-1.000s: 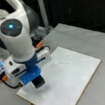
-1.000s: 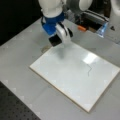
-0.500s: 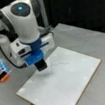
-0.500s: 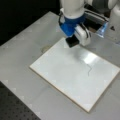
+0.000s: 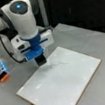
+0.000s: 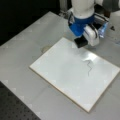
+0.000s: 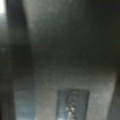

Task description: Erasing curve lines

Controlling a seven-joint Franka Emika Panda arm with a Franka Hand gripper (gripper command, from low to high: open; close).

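Now 1 tool point(image 5: 41, 61) w/ dark block, grip state unclear, beside 1 curve lines point(image 5: 56, 64) squiggle on 1 board point(image 5: 79, 87).

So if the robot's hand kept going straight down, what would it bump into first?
Probably the white board. The hand points down over the board's edge, just beside one end of the curve lines. How high it hangs above the board is hard to judge.

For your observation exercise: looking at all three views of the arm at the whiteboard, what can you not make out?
- Gripper: in both front views a dark block at its tip covers the fingers; it is not touching the board.
- Curve lines: in a front view, glare hides their upper end.
- Wrist view: dark blur and, low down, a grey rectangle with shiny specks; nothing recognisable.
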